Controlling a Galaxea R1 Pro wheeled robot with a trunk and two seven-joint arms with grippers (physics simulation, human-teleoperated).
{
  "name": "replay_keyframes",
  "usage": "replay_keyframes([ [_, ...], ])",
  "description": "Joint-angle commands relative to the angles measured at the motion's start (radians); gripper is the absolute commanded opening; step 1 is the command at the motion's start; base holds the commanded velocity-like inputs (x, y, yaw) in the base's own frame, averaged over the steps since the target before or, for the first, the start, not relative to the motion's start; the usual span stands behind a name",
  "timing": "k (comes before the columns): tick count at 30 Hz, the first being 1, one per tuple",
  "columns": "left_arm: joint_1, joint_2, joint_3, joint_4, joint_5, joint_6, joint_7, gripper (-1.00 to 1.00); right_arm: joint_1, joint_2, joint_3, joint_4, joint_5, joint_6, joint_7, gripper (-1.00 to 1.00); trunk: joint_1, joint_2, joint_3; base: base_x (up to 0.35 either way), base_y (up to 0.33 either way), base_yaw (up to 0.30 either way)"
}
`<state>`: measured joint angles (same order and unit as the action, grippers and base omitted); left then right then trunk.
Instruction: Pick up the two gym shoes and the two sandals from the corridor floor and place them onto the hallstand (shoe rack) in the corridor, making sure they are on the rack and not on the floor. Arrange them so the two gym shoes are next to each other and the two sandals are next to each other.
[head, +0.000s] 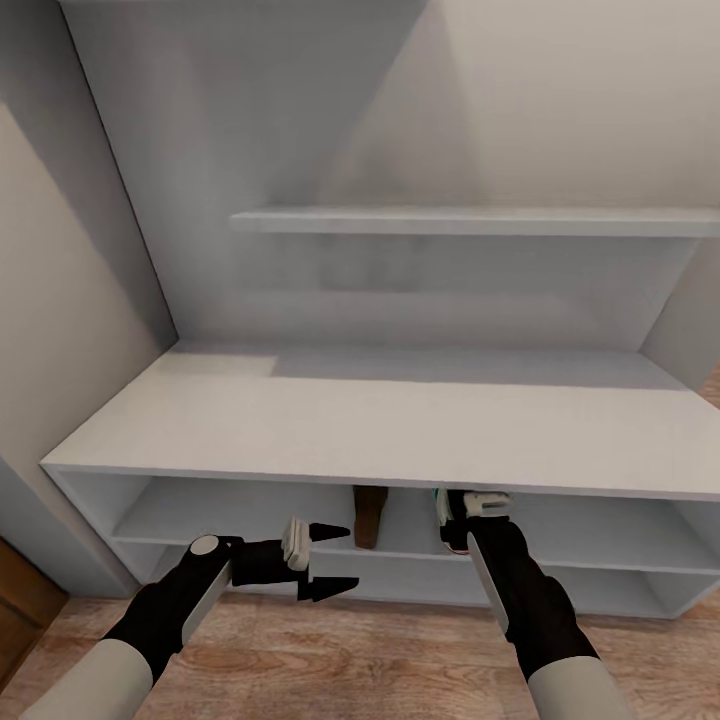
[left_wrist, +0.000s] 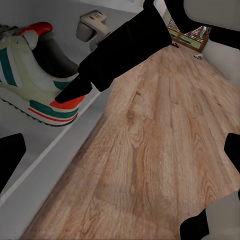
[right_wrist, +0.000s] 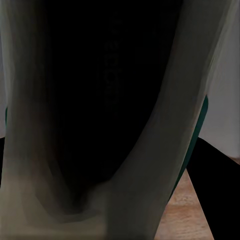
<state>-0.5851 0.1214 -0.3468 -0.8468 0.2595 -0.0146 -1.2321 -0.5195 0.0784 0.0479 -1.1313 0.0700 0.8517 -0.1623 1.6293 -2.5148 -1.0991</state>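
Right fingers (head: 470, 510) clamped on a gym shoe (right_wrist: 150, 165), reaching it into the hallstand (head: 380, 420) upper cubby beside a brown sandal (head: 368, 515); left fingers (head: 325, 560) spread empty, hovering above corridor floor (left_wrist: 165, 150)

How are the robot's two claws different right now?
The left gripper hangs open and empty in front of the hallstand, above the corridor floor; the right gripper reaches into the upper cubby at a gym shoe. The left fingers show plainly; the right's grip is hidden. Both sit on black arms at cubby height.
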Motion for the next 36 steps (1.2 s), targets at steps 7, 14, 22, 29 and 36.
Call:
replay_keyframes([
  [7,-0.001,0.001,-0.005,0.000,0.007,-0.001,0.000,1.00,-0.001,0.000,0.001,-0.001,0.007,0.006,0.000,-1.00,0.000,0.000,-0.001,0.021,0.000,0.000],
  [14,-0.001,0.001,-0.005,0.001,0.007,-0.001,0.000,1.00,-0.001,0.000,0.001,-0.001,0.007,0.006,0.000,-1.00,0.000,0.000,-0.001,0.001,0.000,0.000],
  [22,-0.001,0.001,-0.005,0.001,0.007,-0.001,0.000,1.00,-0.001,0.000,0.001,-0.001,0.007,0.006,0.000,-1.00,0.000,0.000,-0.001,0.095,0.000,0.000],
  [29,-0.001,0.001,-0.005,0.001,0.007,-0.001,0.000,1.00,-0.001,0.000,0.001,-0.001,0.007,0.006,-0.001,-1.00,0.000,0.000,-0.001,0.010,0.000,0.000],
  [36,-0.001,0.001,-0.005,0.000,0.007,-0.002,0.000,1.00,-0.001,0.000,0.000,-0.002,0.007,0.006,0.000,-1.00,0.000,0.000,-0.001,0.000,0.000,0.000],
])
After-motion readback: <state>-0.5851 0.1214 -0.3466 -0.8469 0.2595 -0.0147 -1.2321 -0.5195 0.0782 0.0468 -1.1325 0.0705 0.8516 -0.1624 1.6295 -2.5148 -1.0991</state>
